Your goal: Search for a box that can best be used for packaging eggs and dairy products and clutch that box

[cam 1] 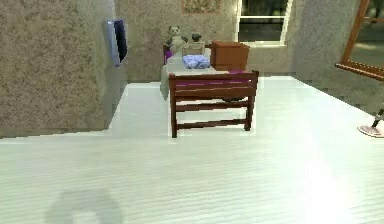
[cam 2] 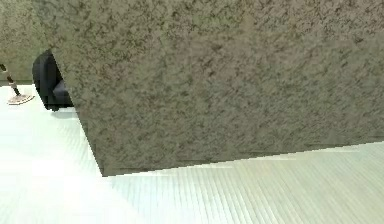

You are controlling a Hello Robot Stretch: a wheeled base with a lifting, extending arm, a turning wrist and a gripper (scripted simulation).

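Pale floor (cam 1: 200,170) nearest, wooden bed (cam 1: 213,95) w/ bluish blob (cam 1: 196,62) beyond; jaws' state can't tell.

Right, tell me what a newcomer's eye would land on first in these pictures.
The dark wooden bed in the middle of the forward view draws the eye first, with a blue bundle on it and a brown box-shaped thing just behind. In the arm side view a big speckled wall looms close, a dark rounded shape beside its left edge.

Bright, even light, w/ sheen on floor (cam 1: 310,180), window (cam 1: 262,20) dark
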